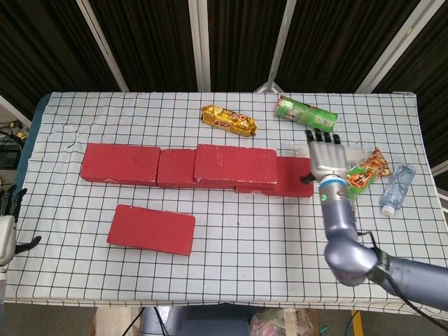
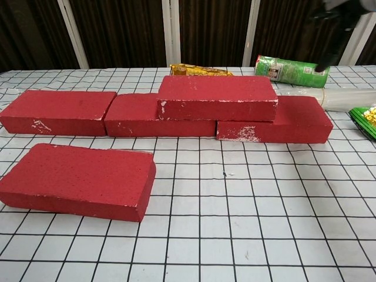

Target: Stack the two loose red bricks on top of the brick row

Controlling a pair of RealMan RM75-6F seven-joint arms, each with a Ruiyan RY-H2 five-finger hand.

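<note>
Three red bricks form a row [image 1: 122, 164] [image 2: 59, 111] across the checked table. One red brick [image 1: 234, 166] [image 2: 216, 97] lies stacked on the row's middle and right bricks. A loose red brick [image 1: 151, 229] [image 2: 76, 181] lies flat in front of the row, at the left. My right hand [image 1: 327, 159] hovers open, fingers spread, above the right end of the row, holding nothing; in the chest view only its blurred fingertips [image 2: 329, 14] show at the top right. My left hand [image 1: 8, 222] hangs off the table's left edge, fingers nearly straight, empty.
Behind the row lie a yellow snack bag [image 1: 228, 120] [image 2: 197, 70] and a green can [image 1: 305, 113] [image 2: 291, 71] on its side. At the right are a clear plastic sleeve [image 1: 350, 150], a green snack pack [image 1: 362, 173] and a water bottle [image 1: 397, 189].
</note>
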